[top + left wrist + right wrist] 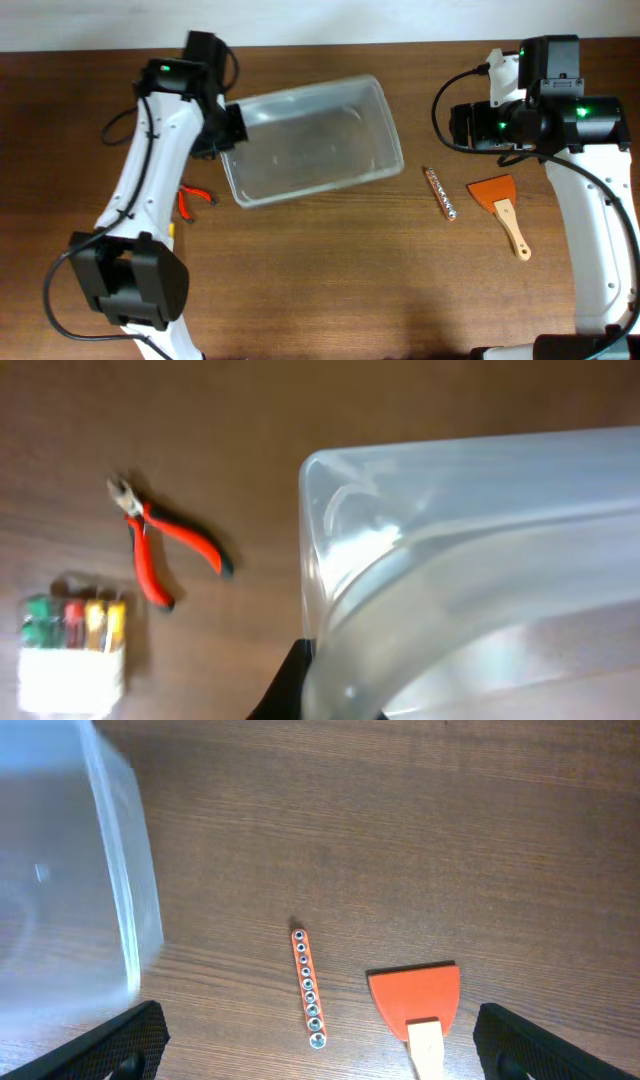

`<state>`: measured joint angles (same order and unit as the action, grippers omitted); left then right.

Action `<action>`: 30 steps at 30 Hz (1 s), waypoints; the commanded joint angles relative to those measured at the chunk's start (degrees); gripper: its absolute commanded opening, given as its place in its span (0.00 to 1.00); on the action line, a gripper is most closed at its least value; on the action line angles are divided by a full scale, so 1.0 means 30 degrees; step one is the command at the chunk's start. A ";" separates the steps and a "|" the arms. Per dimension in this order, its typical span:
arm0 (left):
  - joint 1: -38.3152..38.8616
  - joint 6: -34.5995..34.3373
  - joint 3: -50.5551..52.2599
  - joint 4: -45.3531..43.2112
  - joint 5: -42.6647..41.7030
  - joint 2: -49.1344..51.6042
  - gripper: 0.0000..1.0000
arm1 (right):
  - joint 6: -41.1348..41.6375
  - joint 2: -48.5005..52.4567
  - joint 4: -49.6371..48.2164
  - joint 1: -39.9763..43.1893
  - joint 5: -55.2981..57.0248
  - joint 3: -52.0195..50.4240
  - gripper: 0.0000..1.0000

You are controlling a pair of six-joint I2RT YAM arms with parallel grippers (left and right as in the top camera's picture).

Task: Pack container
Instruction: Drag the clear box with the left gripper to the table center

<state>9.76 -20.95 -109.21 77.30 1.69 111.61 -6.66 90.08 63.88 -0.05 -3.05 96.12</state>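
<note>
The clear plastic container (398, 152) is held at an angle above the table, empty. My left gripper (228, 128) is shut on the rim of its left end; in the left wrist view a black finger (295, 685) presses against the container wall (450, 490). My right gripper (462, 125) is open and empty, hovering right of the container. In the right wrist view its fingers (320, 1025) straddle an orange socket rail (307, 985) and an orange scraper (415, 1000) on the table below, with the container's edge (115, 890) at the left.
Red-handled pliers (195, 200) (160, 545) lie left of the container. A small set of coloured bits (72, 650) sits near them. The socket rail (440, 193) and the wooden-handled scraper (503, 210) lie right of the container.
</note>
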 commanded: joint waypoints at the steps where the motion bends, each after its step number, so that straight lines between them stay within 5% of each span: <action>1: 0.0561 0.1392 0.0029 0.0364 0.2033 -0.0459 0.02 | -0.0131 0.0022 -0.0073 -0.0109 -0.0117 0.0415 0.99; 30: 0.2288 0.1362 0.8160 -0.3169 0.2244 -0.0459 0.02 | -0.0131 0.0022 0.0160 -0.0109 -0.0117 0.0415 0.99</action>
<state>16.32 -17.78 -87.55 67.61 5.37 111.00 -6.66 90.08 64.31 -0.05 -3.05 96.12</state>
